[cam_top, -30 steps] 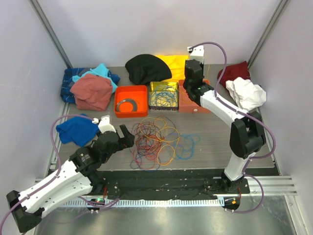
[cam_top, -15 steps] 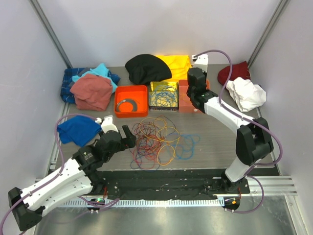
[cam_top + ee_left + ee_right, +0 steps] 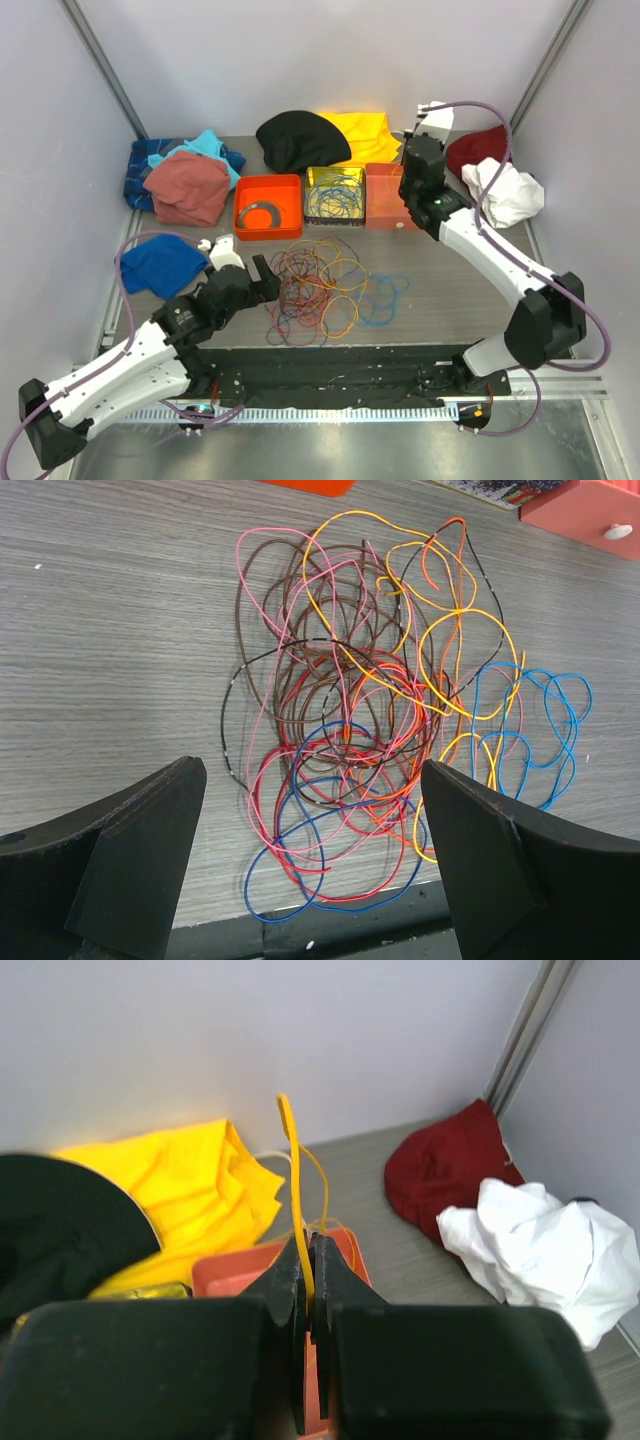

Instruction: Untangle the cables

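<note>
The cables (image 3: 322, 288) lie in one tangled heap of orange, red, blue, pink and brown loops mid-table; in the left wrist view this heap (image 3: 370, 710) fills the centre. My left gripper (image 3: 263, 280) hovers at the heap's left edge, open wide, and its jaws (image 3: 310, 780) straddle the nearest red and blue loops without touching them. My right gripper (image 3: 412, 148) is raised over the salmon tray (image 3: 385, 195) at the back. It is shut (image 3: 306, 1250) on a thin yellow cable (image 3: 290, 1140) that sticks up between its fingers.
An orange tray (image 3: 245, 190) holds a grey coiled ring (image 3: 262, 213). A yellow-walled tray (image 3: 335, 173) holds more cables. Cloths ring the area: black (image 3: 300, 140), yellow (image 3: 362, 130), dark red (image 3: 482, 145), white (image 3: 503, 190), blue (image 3: 158, 265), pink (image 3: 185, 185).
The right arm has swung to the right and a little up, still pinching the yellow cable. The left arm has crept slightly towards the heap.
</note>
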